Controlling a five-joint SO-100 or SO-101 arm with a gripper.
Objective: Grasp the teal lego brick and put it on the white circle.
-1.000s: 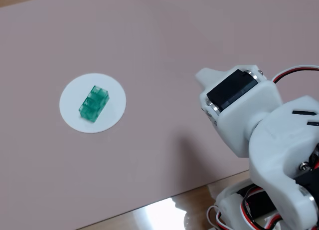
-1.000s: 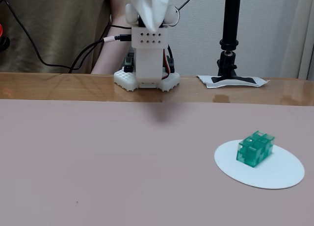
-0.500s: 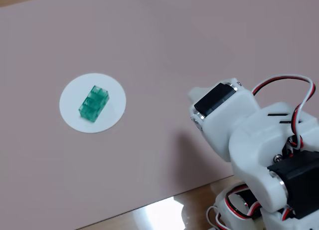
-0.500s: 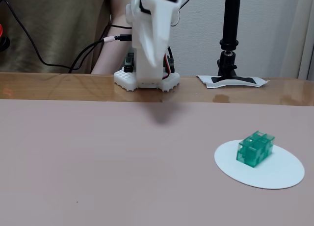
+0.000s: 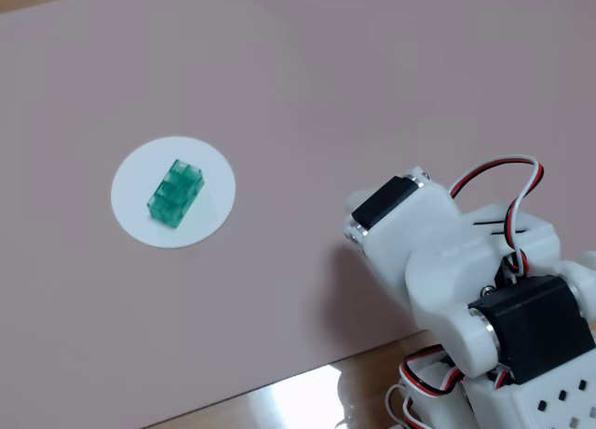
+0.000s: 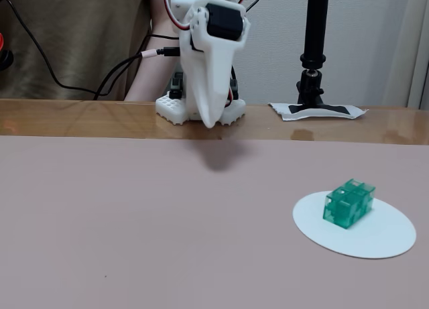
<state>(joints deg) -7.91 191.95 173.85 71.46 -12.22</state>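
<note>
The teal lego brick (image 5: 174,192) lies on the white circle (image 5: 209,164), a little left of its middle in this fixed view. In the other fixed view the brick (image 6: 348,203) stands on the left half of the white circle (image 6: 379,238). My gripper (image 5: 356,226) is drawn back near the arm's base, well right of the circle and apart from the brick. In the other fixed view the gripper (image 6: 209,123) points down above the mat's far edge, its jaws together and holding nothing.
A pink mat (image 6: 134,222) covers the wooden table (image 6: 80,118). The arm's white base (image 6: 201,111) stands at the far edge, with cables (image 6: 120,71) behind it. A black stand post (image 6: 315,47) rises at the back right. A person in olive clothing (image 6: 74,34) sits behind.
</note>
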